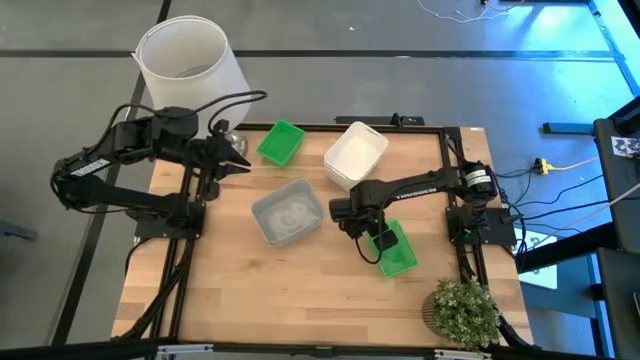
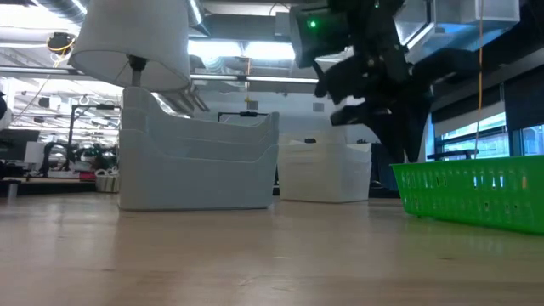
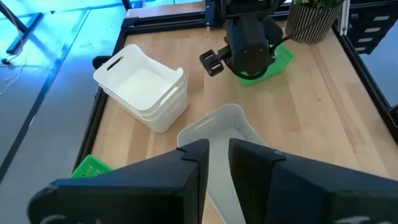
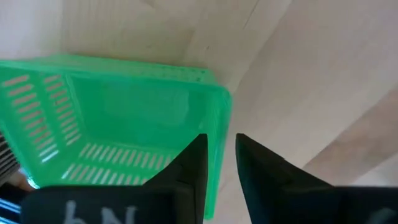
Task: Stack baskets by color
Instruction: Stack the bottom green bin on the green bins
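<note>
Green basket [image 1: 395, 250] on the wooden surface [image 1: 300, 290], its wall straddled by the right pincer [image 1: 372, 237].
Right pincer fingers [image 4: 186, 168] slightly apart, one inside the green rim, one outside; contact not clear. Beside it toward the middle, grey baskets [image 1: 287, 211]; beyond, stacked white baskets [image 1: 355, 153]. Left pincer [image 1: 240, 152] held above the far-left edge, fingers narrowly apart and empty, second green basket [image 1: 280, 142] just beside it.

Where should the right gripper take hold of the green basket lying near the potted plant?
Grip the rim wall. The green basket sits upright and open-topped on the table, so coming from above with one finger inside and one outside a thin side wall looks best. The right gripper hangs over that edge, its jaws narrowly apart astride the wall.
</note>
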You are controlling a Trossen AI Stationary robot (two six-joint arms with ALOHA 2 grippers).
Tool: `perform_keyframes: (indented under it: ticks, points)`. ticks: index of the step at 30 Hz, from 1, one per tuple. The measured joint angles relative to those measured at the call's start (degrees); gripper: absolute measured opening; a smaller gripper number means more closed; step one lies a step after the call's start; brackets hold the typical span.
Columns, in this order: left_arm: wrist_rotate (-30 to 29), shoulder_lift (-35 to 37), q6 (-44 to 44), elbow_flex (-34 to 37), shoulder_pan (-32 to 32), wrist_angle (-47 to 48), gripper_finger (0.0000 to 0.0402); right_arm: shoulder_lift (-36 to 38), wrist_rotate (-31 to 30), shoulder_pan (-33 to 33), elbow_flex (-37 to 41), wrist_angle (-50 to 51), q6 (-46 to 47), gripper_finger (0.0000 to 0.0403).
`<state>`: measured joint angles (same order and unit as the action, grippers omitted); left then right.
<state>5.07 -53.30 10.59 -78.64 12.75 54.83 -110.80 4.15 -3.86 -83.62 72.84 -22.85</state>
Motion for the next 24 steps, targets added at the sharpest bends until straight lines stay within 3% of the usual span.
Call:
perform_keyframes:
  ticks: [7,17,24]
  points:
    - [-0.14,0.00,0.00,0.03,0.00,0.00,0.0054,0.02,2.81,0.00,2.79,-2.16,-0.13,0.0083]
    - [-1.64,0.00,-0.03,0.03,0.00,-0.02,0.0054,0.02,2.76,0.09,10.83,-15.94,2.31,0.0082]
    - [-1.63,0.00,-0.07,0.03,0.00,-0.01,0.0054,0.02,0.80,0.35,12.03,-18.54,12.42,0.0010]
